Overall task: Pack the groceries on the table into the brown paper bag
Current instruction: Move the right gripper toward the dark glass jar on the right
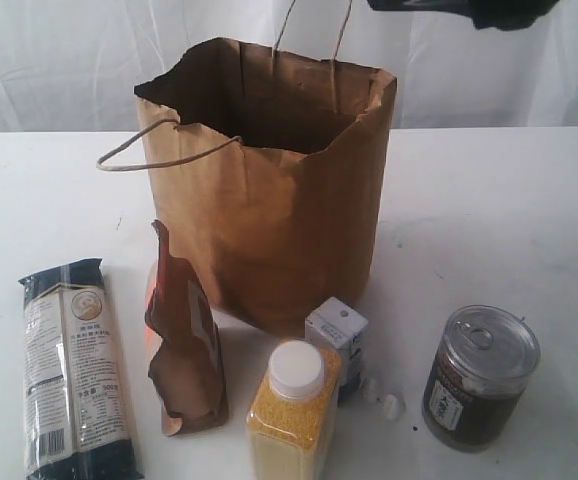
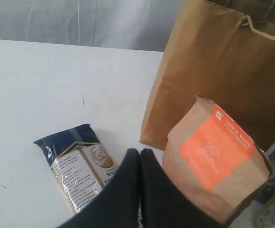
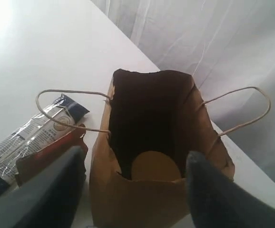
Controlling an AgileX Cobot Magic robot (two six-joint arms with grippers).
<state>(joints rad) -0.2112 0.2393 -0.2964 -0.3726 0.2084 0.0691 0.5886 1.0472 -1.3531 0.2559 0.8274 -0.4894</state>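
White surface (image 1: 489, 200) is carrying the brown paper bag (image 1: 269, 220); right claw (image 3: 135, 164) is hovering apart above it, left claw (image 2: 140, 154) is pressing together, empty.

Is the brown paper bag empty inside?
No, the right wrist view shows a round gold lid at the bottom inside the brown paper bag.

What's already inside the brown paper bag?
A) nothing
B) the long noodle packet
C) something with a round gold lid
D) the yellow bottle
C: the view down into the brown paper bag shows a round gold lid at its bottom; the yellow bottle and noodle packet are outside it.
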